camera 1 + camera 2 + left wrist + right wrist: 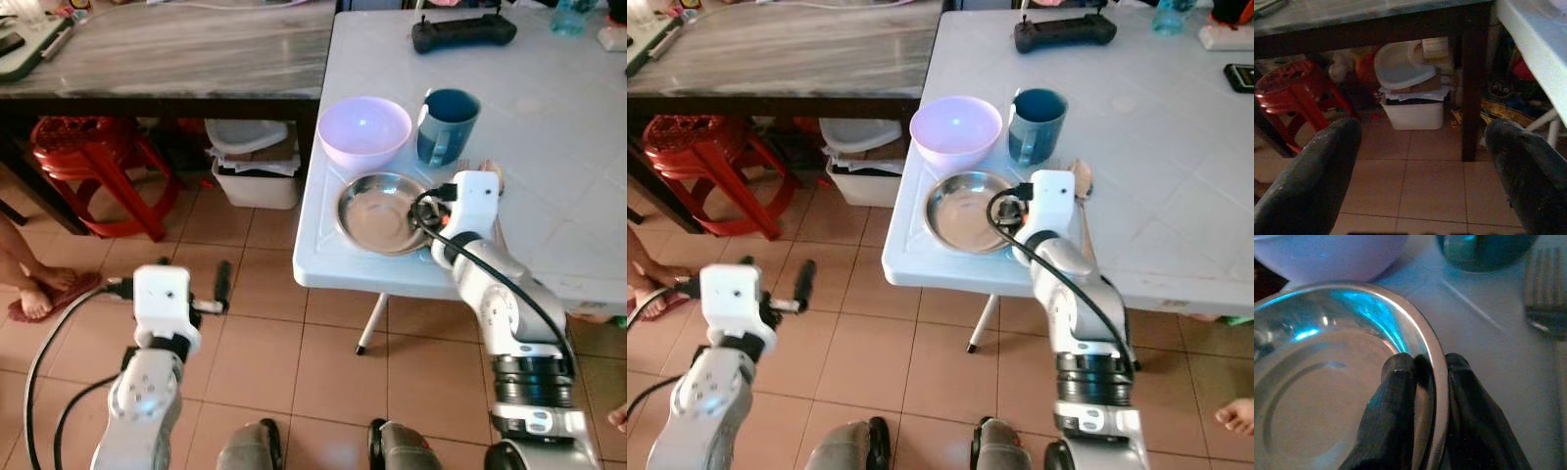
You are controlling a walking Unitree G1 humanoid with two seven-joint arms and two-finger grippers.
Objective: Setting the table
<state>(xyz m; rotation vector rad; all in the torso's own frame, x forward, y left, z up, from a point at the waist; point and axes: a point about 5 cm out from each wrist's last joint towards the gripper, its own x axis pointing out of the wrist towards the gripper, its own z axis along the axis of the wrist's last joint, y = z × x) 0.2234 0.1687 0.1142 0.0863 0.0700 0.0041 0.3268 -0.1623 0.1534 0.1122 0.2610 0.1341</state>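
1. My right hand (1430, 382) is pinching the rim of the steel plate (377, 211): one finger (1393, 401) lies inside the rim, the other outside, pressed together on the metal.
2. The plate sits flat on the white tabletop (549, 176), near its front left corner, with my right wrist over its 3 o'clock edge.
3. At the plate's 12 o'clock stands a lilac bowl (363, 130), just beside it and close to the tabletop's left edge.
4. At about 1 o'clock from the plate is a teal mug (447, 125), upright, handle toward me, near the bowl but not touching it.
5. A fork (1545, 289) lies on the tabletop past the plate's 3 o'clock side, tines pointing away from me; my wrist hides most of it in the head views.
6. A black controller (462, 32) rests at the tabletop's far side, well apart from the dishes.
7. My left hand (1422, 161) hangs over the tiled floor (265, 323) with its fingers spread wide and nothing between them.
8. Ahead of it, under a dark wooden table (176, 54), are a red stool (93, 162) and a white bin (257, 176) with a loose lid on top.
9. A person's bare foot (34, 289) rests on the floor at my far left.
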